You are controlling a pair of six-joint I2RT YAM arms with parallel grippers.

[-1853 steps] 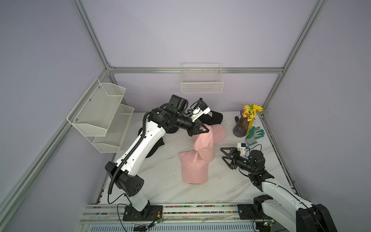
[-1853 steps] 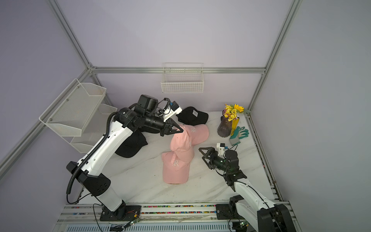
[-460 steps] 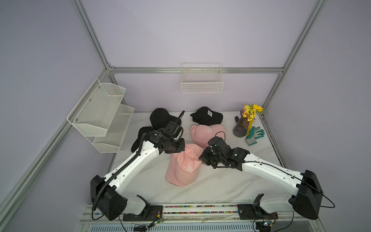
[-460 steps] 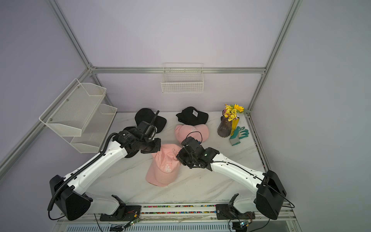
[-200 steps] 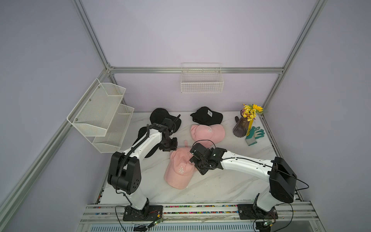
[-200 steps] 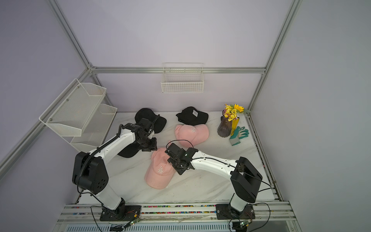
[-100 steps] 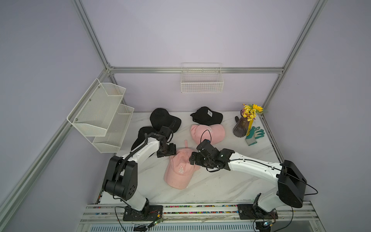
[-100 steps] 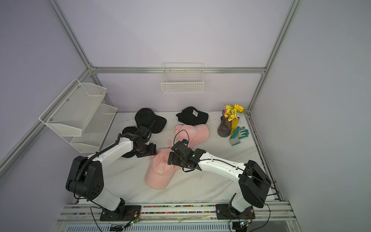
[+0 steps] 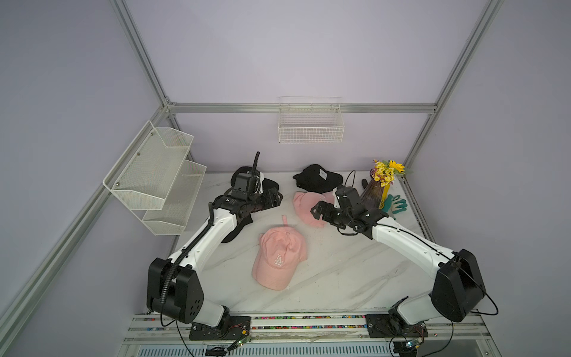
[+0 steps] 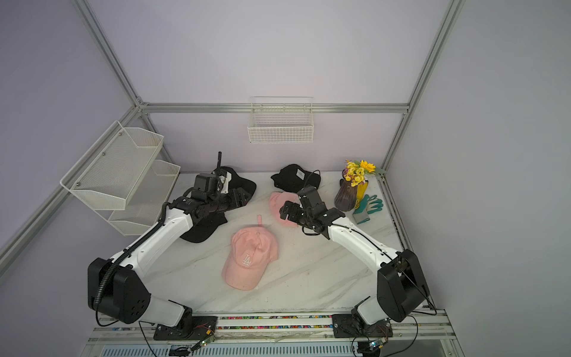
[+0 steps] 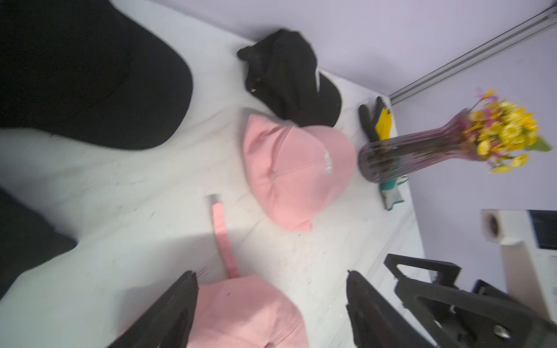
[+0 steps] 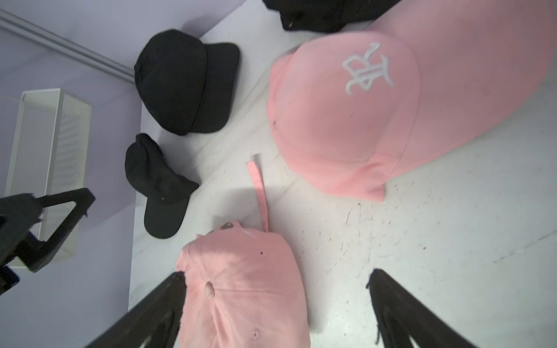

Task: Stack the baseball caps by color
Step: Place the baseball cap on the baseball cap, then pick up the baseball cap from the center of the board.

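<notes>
In both top views the light is bright, even and diffuse from overhead, with no glare and sharp focus. A soft shadow crosses the far edge of the near pink cap (image 9: 279, 259) and the table (image 9: 340, 272) beside it. The left wrist view is motion-blurred throughout, with the vase (image 11: 407, 153) smeared. The right wrist view is sharper, and the logo on the far pink cap (image 12: 346, 114) is crisp.

Pink cap (image 9: 279, 258) upright mid-table, second pink cap (image 9: 304, 206) beside tagged black cap (image 9: 313, 182)

Pink cap (image 9: 287, 247) with white lettering; black cap (image 9: 309, 183) with white tag.
</notes>
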